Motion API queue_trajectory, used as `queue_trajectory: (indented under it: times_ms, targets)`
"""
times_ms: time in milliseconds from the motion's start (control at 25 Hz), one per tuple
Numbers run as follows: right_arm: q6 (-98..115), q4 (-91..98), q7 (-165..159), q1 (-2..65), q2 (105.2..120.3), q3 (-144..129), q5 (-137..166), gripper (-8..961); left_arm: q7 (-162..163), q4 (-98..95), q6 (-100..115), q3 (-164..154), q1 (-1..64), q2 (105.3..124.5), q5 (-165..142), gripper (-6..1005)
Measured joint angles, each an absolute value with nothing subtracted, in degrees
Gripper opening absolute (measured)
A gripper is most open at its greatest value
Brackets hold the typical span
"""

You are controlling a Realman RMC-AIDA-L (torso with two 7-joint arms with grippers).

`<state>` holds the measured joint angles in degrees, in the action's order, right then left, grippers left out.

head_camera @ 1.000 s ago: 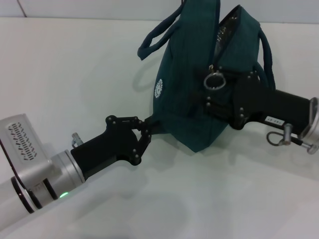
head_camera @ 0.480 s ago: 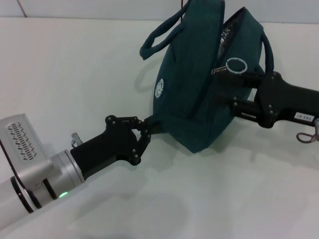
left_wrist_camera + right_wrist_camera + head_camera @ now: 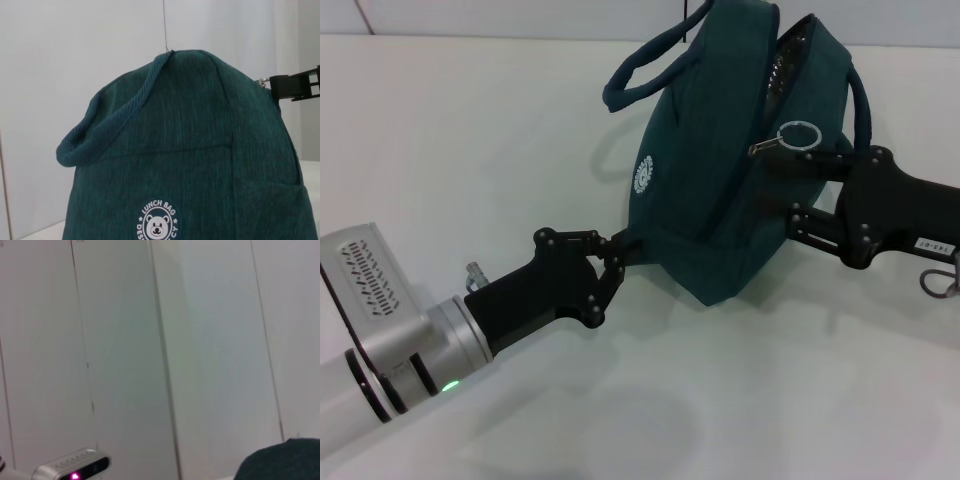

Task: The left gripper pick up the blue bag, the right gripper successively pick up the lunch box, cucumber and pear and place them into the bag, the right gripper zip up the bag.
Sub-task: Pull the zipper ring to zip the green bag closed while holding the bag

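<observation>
Since the earlier frames, the blue bag has tilted a little more, and its ring pull has travelled further up the zipper. The bag stands above the white table, with the left gripper clenched on its lower corner. The right gripper is at the zipper; whether it grips the pull, I cannot tell. Zipping seems in progress; next, the pull must go up to the still open top.
</observation>
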<state>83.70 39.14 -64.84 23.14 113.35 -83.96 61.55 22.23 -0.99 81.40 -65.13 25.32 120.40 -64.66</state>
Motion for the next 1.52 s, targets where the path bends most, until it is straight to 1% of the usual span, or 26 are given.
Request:
queue_trajectory:
  times_ms: [40, 240, 440, 520, 920, 1520]
  targets:
    - [83.7, 40.0, -64.8, 22.5, 113.61, -82.9, 62.4, 424, 22.2, -1.0, 81.4, -65.1, 25.3, 120.4, -64.7, 72]
    - [83.7, 43.9, -64.5, 20.3, 113.9, -80.9, 63.3, 425, 22.2, -1.1, 81.4, -65.1, 25.3, 120.48, -64.5, 74]
    - [83.5, 44.5, -62.6, 19.7, 114.92, -79.0, 63.4, 427, 22.3, -1.1, 81.4, -65.1, 25.3, 120.5, -64.5, 77]
    - [83.6, 44.5, -62.1, 19.4, 115.07, -78.0, 63.4, 427, 22.3, -1.1, 81.4, -65.1, 25.3, 120.5, -64.5, 78]
    - [80.4, 44.1, -62.2, 19.0, 115.0, -76.0, 63.5, 432, 22.3, -1.1, 81.4, -65.1, 25.7, 120.5, -64.5, 83]
    - [79.1, 44.5, -67.7, 21.2, 115.04, -76.4, 70.4, 434, 22.3, -1.0, 80.7, -64.8, 26.5, 120.49, -64.5, 91]
